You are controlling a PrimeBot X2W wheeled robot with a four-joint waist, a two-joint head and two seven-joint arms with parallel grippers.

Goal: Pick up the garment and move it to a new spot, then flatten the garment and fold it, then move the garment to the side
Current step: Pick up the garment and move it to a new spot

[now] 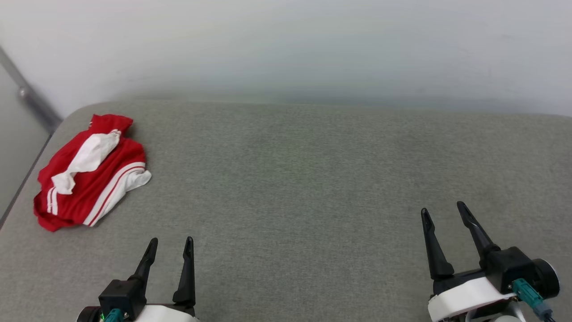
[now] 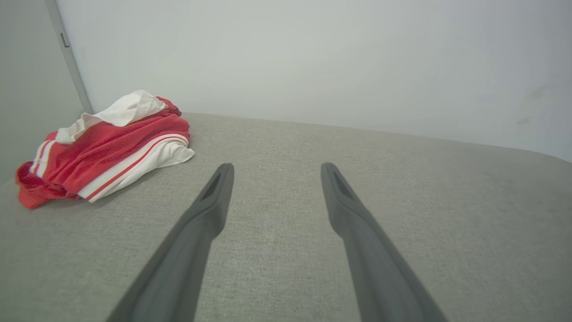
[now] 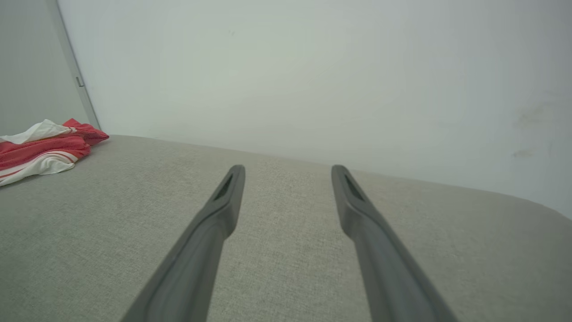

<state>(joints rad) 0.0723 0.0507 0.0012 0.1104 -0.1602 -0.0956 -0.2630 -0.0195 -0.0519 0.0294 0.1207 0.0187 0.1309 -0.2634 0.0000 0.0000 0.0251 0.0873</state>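
The garment (image 1: 91, 172) is a red jersey with white sleeves and red-and-white stripe trim, lying crumpled in a heap at the far left of the grey padded surface (image 1: 304, 179). The same heap shows in the left wrist view as the garment (image 2: 105, 152) and at the left edge of the right wrist view as the garment (image 3: 42, 147). My left gripper (image 1: 172, 243) hovers near the front edge, to the right of and nearer than the heap, open and empty (image 2: 275, 167). Far off at the lower right, my right gripper (image 1: 444, 210) is open with nothing in it (image 3: 288, 169).
A pale wall (image 1: 286, 49) rises right behind the padded surface. The surface's left edge (image 1: 27, 179) drops off close beside the heap, with a grey metal strip (image 1: 31, 100) running along the corner. Bare grey fabric stretches across the middle and right.
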